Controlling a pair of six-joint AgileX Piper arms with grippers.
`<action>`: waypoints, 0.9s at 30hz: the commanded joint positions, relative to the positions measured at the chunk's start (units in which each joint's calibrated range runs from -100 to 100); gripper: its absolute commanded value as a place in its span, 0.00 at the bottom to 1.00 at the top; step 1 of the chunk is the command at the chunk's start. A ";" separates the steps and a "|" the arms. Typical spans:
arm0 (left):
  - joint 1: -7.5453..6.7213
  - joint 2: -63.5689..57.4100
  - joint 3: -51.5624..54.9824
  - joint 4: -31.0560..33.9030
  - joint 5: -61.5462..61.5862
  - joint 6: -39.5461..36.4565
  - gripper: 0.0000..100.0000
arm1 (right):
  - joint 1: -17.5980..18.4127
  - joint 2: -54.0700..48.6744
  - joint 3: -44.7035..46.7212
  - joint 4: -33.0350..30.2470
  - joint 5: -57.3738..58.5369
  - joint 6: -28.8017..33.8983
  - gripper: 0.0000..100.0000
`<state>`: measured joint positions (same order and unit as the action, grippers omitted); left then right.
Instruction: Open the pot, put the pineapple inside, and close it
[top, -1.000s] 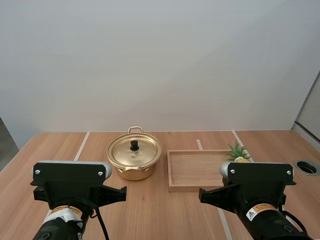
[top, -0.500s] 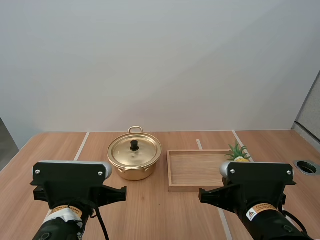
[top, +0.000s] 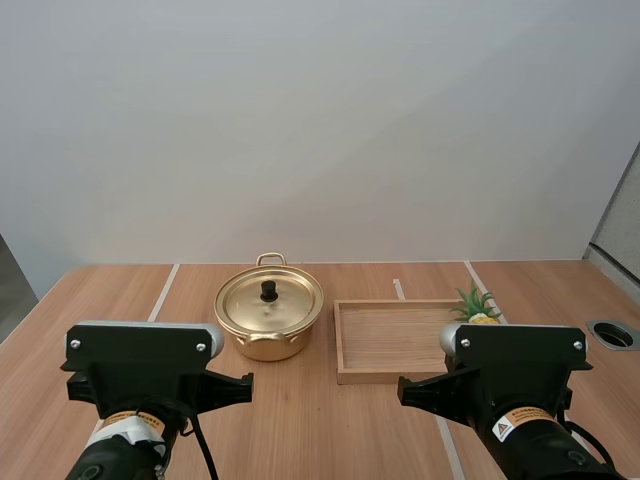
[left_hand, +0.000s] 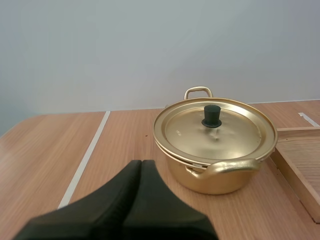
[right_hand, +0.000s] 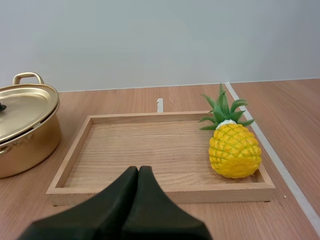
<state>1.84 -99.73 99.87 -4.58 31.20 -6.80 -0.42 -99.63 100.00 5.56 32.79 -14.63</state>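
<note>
- The left jaws and the right jaws were pressed together, empty.
- One pot (left_hand: 220, 176), with one lid (left_hand: 235, 136) on it, stood ahead of the left jaws.
- One pineapple (right_hand: 234, 152) stood in one tray (right_hand: 140, 150) ahead of the right jaws.

One pot (top: 268, 345) with one lid (top: 290, 300); one pineapple (right_hand: 234, 152); one wooden tray (top: 386, 376); one table (top: 110, 295).

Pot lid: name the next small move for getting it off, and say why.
Probably open the left gripper and ease it toward the knob. The lid sits closed on the pot, the jaws lie shut and short of it, and the pineapple lies in the tray, so it cannot go in yet.
</note>
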 joint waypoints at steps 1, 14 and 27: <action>0.02 -0.27 0.13 -0.33 -2.02 -0.42 0.00 | 0.13 -0.37 0.00 0.17 -1.41 0.11 0.00; 0.02 -0.27 0.13 -0.33 -2.02 -0.42 0.00 | 0.13 -0.37 0.00 1.47 -1.41 0.11 0.00; 0.02 -0.27 0.13 -1.77 -2.77 -0.42 0.00 | 0.13 -0.37 0.00 -0.22 -1.46 0.11 0.00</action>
<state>1.84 -99.73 99.87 -4.80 31.20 -6.80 -0.42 -99.63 100.00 6.62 32.79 -14.63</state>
